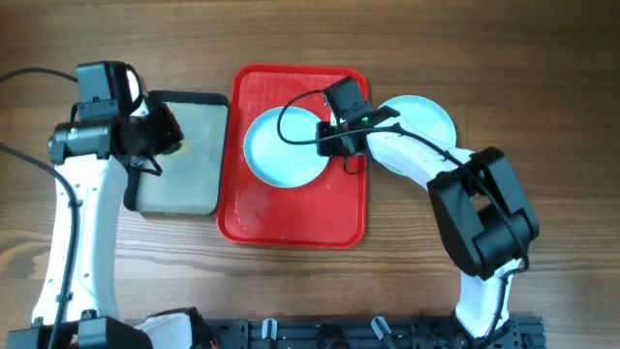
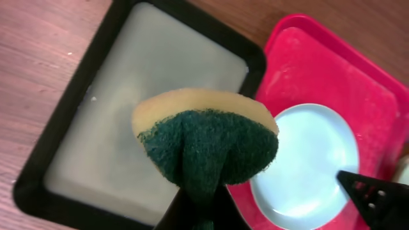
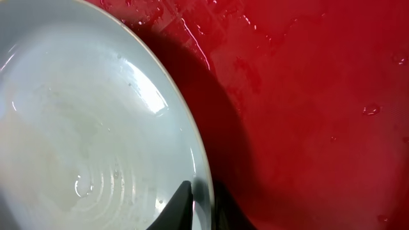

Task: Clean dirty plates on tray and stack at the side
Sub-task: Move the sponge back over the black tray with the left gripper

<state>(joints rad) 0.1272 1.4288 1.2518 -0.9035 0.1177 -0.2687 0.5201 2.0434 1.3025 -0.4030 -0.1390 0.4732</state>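
A pale aqua plate lies on the red tray, wet and free of smears; it also shows in the left wrist view. My right gripper is closing on this plate's right rim, one finger on top and one beneath, with the rim raised a little over the tray. Another plate sits on the table to the right of the tray, partly under my right arm. My left gripper is shut on a green and yellow sponge above the grey tray; its fingertips are hidden by the sponge.
A dark grey metal tray with a pale wet bottom stands left of the red tray, touching it; it also shows in the left wrist view. Water drops lie on the red tray. A cable loops above the plate.
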